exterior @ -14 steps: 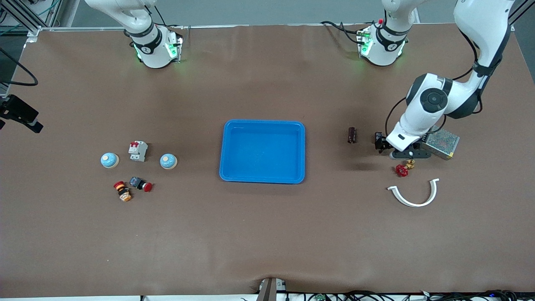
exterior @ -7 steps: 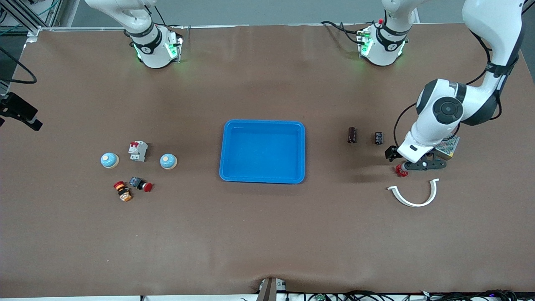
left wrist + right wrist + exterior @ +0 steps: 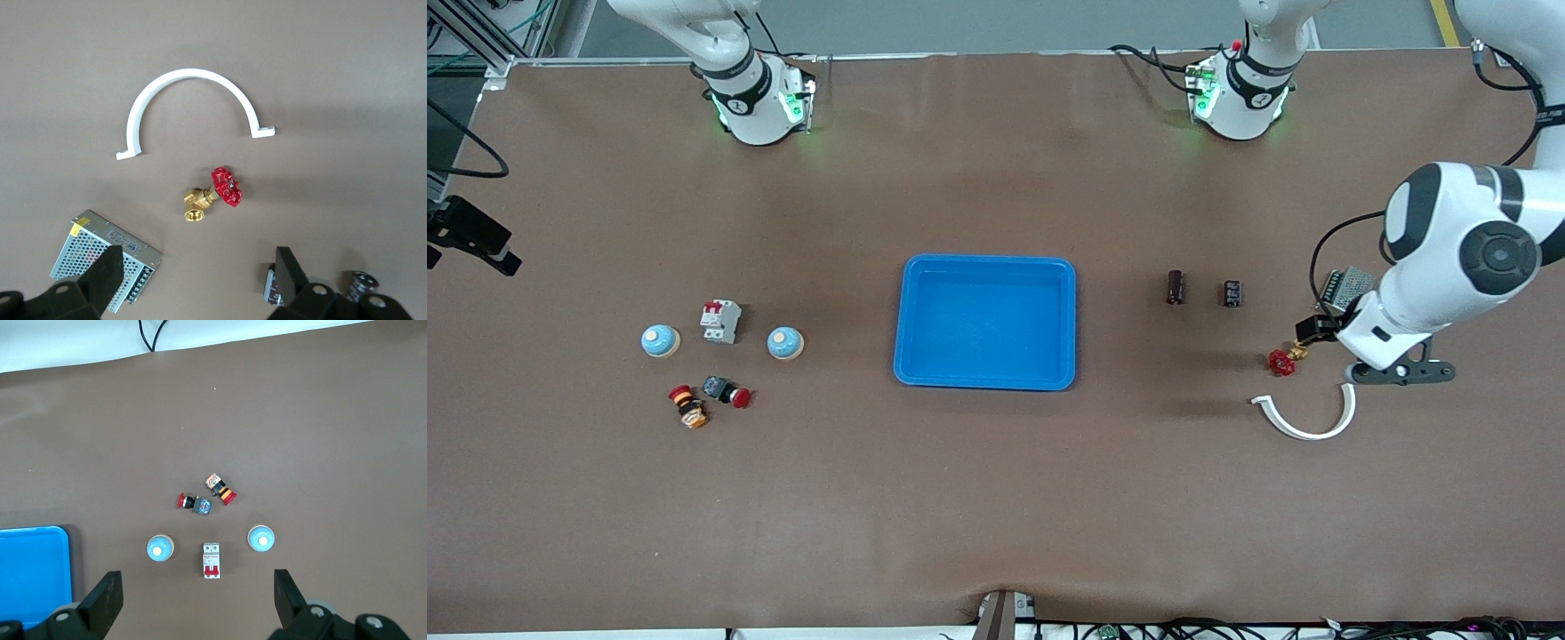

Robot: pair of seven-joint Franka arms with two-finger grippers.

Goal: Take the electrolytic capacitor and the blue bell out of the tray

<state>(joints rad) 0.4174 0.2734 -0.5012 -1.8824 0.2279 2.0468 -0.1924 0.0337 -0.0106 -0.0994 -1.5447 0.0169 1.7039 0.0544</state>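
Brown capacitor [image 3: 1176, 287] lies on its side, long axis toward the front camera.

A wide brown table [image 3: 996, 498] fills nearly the whole front view, evenly lit with soft shadows, a strip of grey floor [image 3: 996, 22] along its upper edge, cables [image 3: 1227, 629] along its lower edge, and metal framing [image 3: 471, 36] at one upper corner.

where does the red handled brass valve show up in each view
Front view: the valve lies on the table toward the left arm's end, just above the white curved bracket in the picture.
Left wrist view: valve mid-picture, just below the same bracket.
Right wrist view: not in it.
Shared landmark: the bracket.
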